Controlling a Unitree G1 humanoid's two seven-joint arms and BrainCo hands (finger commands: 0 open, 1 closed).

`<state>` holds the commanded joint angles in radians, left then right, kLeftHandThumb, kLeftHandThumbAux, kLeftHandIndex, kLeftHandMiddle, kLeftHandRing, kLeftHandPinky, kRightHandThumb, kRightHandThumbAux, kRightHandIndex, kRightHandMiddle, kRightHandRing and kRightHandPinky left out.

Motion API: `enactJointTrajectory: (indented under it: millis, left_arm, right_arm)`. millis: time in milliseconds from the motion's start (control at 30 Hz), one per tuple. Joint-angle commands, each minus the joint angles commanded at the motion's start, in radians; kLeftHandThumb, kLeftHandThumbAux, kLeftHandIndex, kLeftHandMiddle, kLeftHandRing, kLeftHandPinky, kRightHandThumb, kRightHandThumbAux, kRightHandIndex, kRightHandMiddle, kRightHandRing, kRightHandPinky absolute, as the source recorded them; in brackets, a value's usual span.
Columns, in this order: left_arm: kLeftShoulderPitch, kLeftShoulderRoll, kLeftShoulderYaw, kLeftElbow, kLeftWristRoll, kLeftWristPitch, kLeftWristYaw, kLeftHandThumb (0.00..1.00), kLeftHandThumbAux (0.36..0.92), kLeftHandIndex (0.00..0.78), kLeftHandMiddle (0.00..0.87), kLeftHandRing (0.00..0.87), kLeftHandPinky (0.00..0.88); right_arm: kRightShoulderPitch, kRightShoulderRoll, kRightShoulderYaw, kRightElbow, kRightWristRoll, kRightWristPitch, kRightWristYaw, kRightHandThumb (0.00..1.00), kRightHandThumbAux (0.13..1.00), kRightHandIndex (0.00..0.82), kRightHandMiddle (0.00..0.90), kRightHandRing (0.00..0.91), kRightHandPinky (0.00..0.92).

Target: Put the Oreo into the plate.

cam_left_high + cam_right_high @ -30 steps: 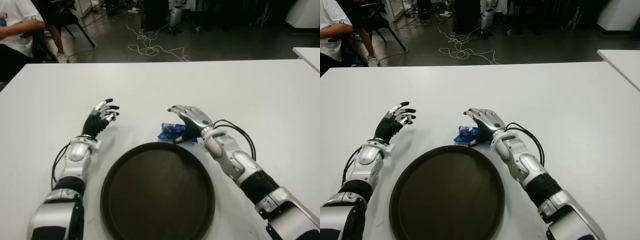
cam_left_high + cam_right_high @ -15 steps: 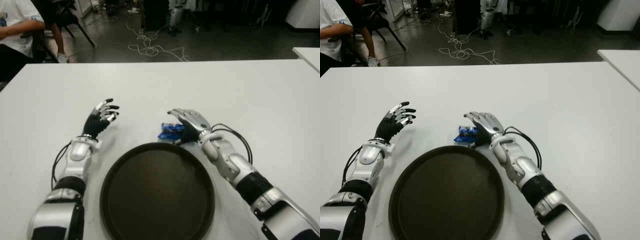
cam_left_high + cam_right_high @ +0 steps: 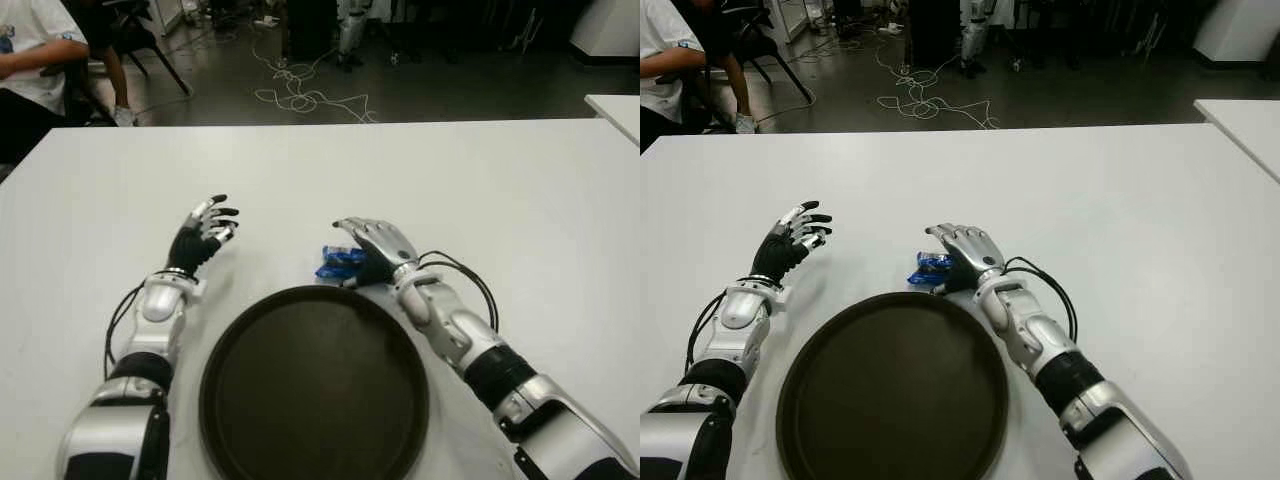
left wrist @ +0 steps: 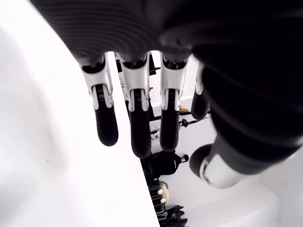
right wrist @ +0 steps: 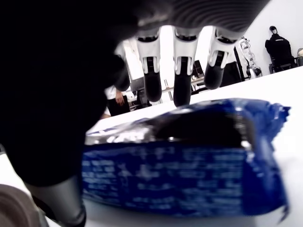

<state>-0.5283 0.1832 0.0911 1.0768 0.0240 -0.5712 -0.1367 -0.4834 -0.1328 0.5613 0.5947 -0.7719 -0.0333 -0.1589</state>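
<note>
So you are early in the task: the Oreo (image 3: 342, 262), a small blue packet, lies on the white tabletop (image 3: 520, 200), just beyond the far rim of the plate (image 3: 314, 385) and a little right of its centre line. Nothing lies in the plate (the dark round dish shows only its bare bottom).

Your right hand (image 3: 378, 248) hovers over the right end of the packet, palm down, reaching in from the right. In the right wrist view the packet (image 5: 184, 161) fills the space under the palm, with three fingers (image 5: 181, 71) hanging straight beyond its far edge and the thumb low at the near side. They are extended around it, not closed on it; I judge that no grip has been made, though whether the palm touches the wrapper I cannot tell.

Your left hand (image 3: 203, 232) shows to the far left of the plate, well apart from the packet, above the tabletop. Its wrist view shows the fingers (image 4: 137, 118) loosely extended and holding nothing.

What is left is nearly everything: close the right fingers on the packet, lift it, carry it the short way nearward over the rim, and let go inside. The wrapper looks slick and crinkled, so a shallow pinch may slide off; a fuller wrap seems safer.
</note>
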Motion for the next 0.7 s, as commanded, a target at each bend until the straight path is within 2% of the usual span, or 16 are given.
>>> enactJointTrajectory:
  millis: [300, 367, 433, 700]
  left_arm:
    - [0.004, -0.006, 0.009, -0.009, -0.023, -0.002, -0.031, 0.300, 0.732, 0.158, 0.299, 0.302, 0.298]
    - [0.005, -0.006, 0.010, -0.010, -0.025, -0.004, -0.036, 0.303, 0.732, 0.157, 0.301, 0.306, 0.301]
    - [0.006, -0.007, 0.010, -0.012, -0.023, -0.007, -0.036, 0.305, 0.734, 0.158, 0.302, 0.309, 0.305]
    - [0.008, -0.009, 0.010, -0.015, -0.019, -0.019, -0.031, 0.304, 0.726, 0.162, 0.303, 0.318, 0.313]
  right_arm:
    - [0.000, -0.003, -0.001, 0.008, -0.002, -0.010, -0.021, 0.000, 0.757, 0.190, 0.237, 0.230, 0.262]
    - [-0.015, 0.003, -0.002, 0.041, 0.002, -0.018, -0.029, 0.000, 0.762, 0.203, 0.248, 0.239, 0.268]
    - [-0.049, 0.020, -0.007, 0.126, 0.012, -0.039, -0.052, 0.000, 0.768, 0.214, 0.255, 0.245, 0.272]
    - [-0.052, 0.016, -0.028, 0.160, 0.052, -0.104, -0.078, 0.000, 0.812, 0.263, 0.280, 0.265, 0.288]
